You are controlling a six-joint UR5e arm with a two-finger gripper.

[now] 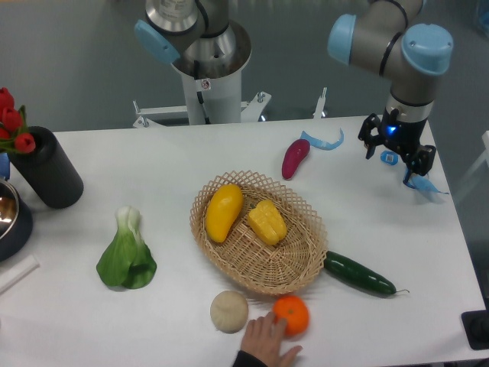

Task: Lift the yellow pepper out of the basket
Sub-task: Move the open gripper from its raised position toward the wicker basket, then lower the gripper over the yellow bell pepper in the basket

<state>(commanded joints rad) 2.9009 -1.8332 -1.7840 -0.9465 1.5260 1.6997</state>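
One human hand (267, 340) reached in at the near edge of the table (229, 153), its fingers touching an orange (291, 315) that sat just in front of the basket (306, 260). Just beside the orange, and also in front of the basket, lay a pale round bun-like thing (229, 310).

To the near right of the basket, a dark green cucumber (359, 273) lay with one end almost touching the wicker rim. Well to the left of the basket lay a bok choy (126, 251), leaves toward the near side.

Inside the basket lay two things side by side — a smooth yellow-orange mango (224, 212) on the left and the yellow pepper (267, 221) on the right, ribbed and blocky, close to the mango and resting on the basket floor.

Farther back, behind and to the right of the basket, a purple sweet potato (295, 158) lay on the table, with a curl of light blue plastic (322, 141) just beyond it. Far left of the basket stood a black cylinder vase (47, 168) holding red tulips (11, 122), with a dark bowl (11, 214) at the frame edge.

The gripper (399, 149) hung over the far right corner of the table, well apart from the basket and the pepper — its jaws stood apart and held nothing. Another blue plastic scrap (425, 186) lay just beside it. Behind the basket, at the far edge, rose the robot's base column (205, 69).
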